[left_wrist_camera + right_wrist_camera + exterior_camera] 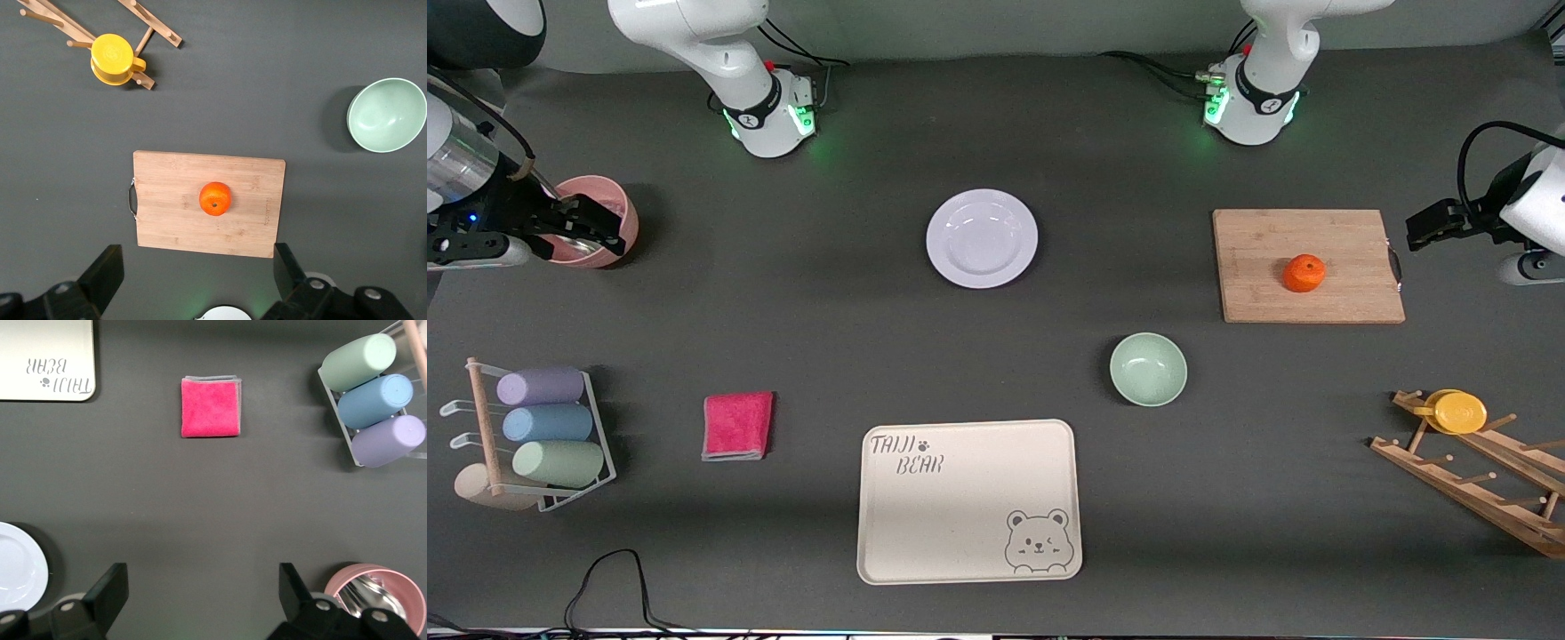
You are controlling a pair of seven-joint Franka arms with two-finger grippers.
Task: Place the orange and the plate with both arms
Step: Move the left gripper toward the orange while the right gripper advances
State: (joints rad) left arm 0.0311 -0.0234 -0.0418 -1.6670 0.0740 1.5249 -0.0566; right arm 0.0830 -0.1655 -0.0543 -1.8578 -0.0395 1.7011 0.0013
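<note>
The orange (1304, 273) sits on a wooden cutting board (1352, 293) toward the left arm's end of the table; it also shows in the left wrist view (215, 199). The white plate (982, 237) lies mid-table, near the arms' bases, and its rim shows in the right wrist view (17, 567). My left gripper (1423, 227) is open and empty in the air beside the board's handle end (198, 263). My right gripper (596, 227) is open and empty over a pink bowl (618, 209) at the right arm's end (200, 583).
A pale green bowl (1148, 369) and a cream bear-print tray (960, 524) lie nearer the camera than the plate. A pink cloth (737, 425) and a rack of pastel cups (543, 427) are toward the right arm's end. A yellow cup (1458, 412) hangs on a wooden rack.
</note>
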